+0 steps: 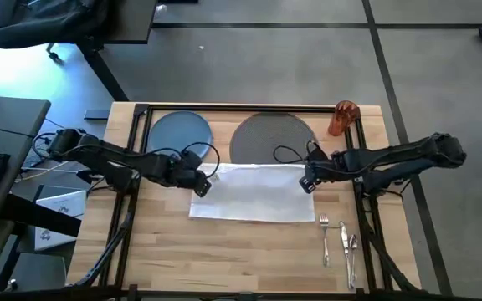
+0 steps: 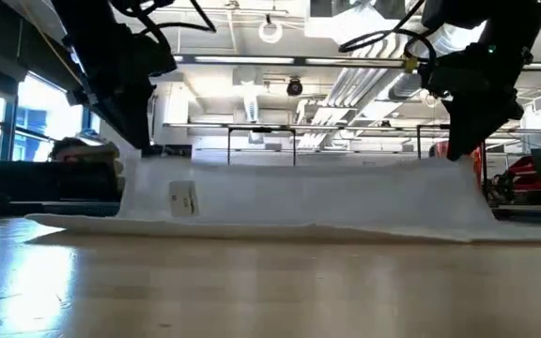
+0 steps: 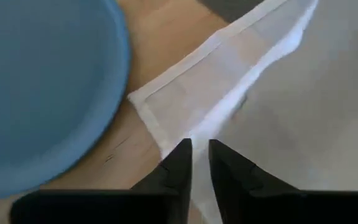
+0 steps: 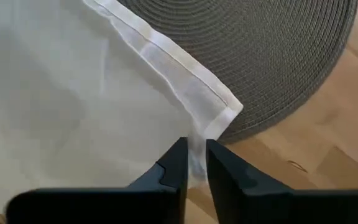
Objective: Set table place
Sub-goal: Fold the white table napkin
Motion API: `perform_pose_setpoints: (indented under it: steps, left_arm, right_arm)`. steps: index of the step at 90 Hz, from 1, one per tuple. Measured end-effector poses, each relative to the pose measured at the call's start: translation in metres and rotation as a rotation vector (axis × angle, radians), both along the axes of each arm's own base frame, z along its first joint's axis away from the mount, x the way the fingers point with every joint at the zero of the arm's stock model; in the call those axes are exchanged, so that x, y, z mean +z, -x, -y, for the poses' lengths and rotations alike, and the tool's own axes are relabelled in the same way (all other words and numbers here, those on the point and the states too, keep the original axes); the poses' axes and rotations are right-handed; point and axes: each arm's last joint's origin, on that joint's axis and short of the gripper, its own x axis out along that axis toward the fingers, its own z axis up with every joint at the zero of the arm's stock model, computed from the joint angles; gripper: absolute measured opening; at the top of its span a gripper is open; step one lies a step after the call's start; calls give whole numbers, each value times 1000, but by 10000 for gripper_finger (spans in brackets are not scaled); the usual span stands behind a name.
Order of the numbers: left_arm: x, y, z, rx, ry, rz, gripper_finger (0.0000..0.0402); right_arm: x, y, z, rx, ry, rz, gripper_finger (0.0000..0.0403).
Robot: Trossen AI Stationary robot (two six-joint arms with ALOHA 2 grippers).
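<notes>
Both grippers, left [image 1: 201, 186] and right [image 1: 309, 182], apparently pinch the white napkin's [image 1: 253, 194] far corners.

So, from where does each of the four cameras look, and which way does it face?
High view: above the table, facing down at a slant; both dark arms show, left hand and right hand pinching the white cloth napkin.
Low view: at tabletop height, facing level across the light wood table; both arms enter from above.
Left wrist view: on the left arm, facing the round blue plate; its own fingers show.
Right wrist view: on the right arm, facing the round grey woven mat; its own fingers show.
Shared: all four views show the napkin.
</notes>
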Motion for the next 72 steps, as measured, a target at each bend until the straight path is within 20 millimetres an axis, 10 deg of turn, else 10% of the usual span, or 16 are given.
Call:
perform_pose_setpoints:
  steps: [40, 72]
  left_arm:
    - [-1, 14, 28, 86, 492, -81, 129]
    - [-61, 30, 67, 422, 786, 103, 129]
  right_arm:
    - [34, -14, -16, 139, 8, 118, 161]
    - [37, -16, -30, 157, 79, 180, 156]
